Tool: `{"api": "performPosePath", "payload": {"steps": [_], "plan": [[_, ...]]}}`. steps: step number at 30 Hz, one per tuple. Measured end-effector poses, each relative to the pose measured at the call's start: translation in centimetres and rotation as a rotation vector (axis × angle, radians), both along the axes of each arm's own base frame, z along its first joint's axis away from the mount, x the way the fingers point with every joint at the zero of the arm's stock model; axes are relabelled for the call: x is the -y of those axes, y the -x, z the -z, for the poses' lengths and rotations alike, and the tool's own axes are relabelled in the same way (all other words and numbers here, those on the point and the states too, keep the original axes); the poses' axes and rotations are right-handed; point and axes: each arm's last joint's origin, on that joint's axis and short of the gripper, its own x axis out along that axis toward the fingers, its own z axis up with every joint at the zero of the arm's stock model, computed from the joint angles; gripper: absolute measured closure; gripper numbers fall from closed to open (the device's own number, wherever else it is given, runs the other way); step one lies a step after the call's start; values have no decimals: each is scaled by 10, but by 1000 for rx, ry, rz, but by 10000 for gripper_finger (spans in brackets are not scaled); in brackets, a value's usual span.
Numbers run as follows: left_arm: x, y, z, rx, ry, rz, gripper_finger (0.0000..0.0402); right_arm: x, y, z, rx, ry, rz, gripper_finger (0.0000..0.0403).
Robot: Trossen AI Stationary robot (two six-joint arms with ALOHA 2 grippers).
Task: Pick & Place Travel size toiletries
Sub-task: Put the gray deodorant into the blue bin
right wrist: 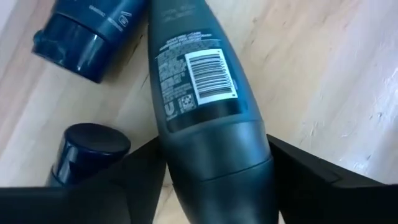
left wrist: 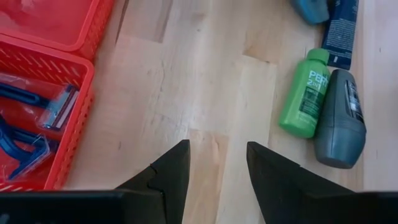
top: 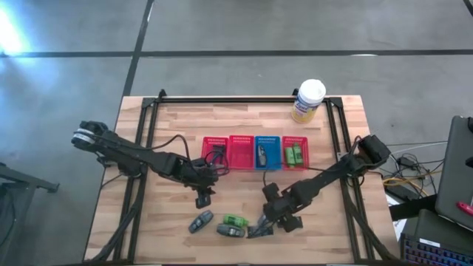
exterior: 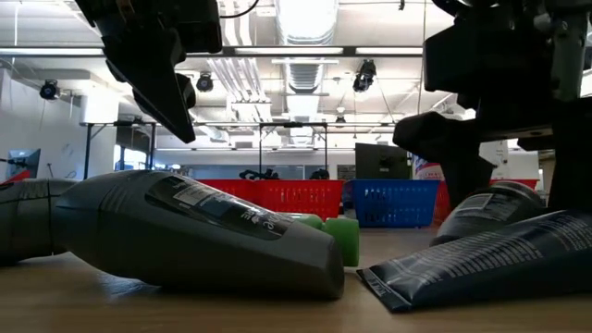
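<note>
With razors in the red basket (top: 215, 151) at twelve o'clock, the right gripper (right wrist: 214, 180) straddles a grey bottle (right wrist: 199, 87), jaws not seated; five toiletries remain at six o'clock, and the left gripper (left wrist: 217, 171) hangs half-open, empty.

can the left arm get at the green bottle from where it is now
Probably yes: the left gripper hangs empty above bare wood, and the green bottle lies just ahead beside a grey bottle, with nothing between them.
</note>
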Motion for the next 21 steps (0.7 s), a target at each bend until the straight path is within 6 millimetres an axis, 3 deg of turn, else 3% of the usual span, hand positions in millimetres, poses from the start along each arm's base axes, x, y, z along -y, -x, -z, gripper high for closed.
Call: {"api": "performPosePath", "payload": {"steps": [5, 9, 12, 16, 21], "plan": [[0, 0, 0, 1, -4, -2, 239, 5, -2, -3, -12, -25, 87, 206], [0, 0, 0, 0, -4, -3, 239, 14, 0, -10, -27, -21, 188, 206], [0, 0, 0, -3, -5, -2, 239, 23, 6, -27, 8, 9, 382, 206], [1, 3, 2, -26, -36, 35, 239, 42, 18, -66, 142, -53, 770, 206], [2, 4, 2, -24, -109, 142, 239, 79, 41, -97, 391, -266, 1499, 198]]}}
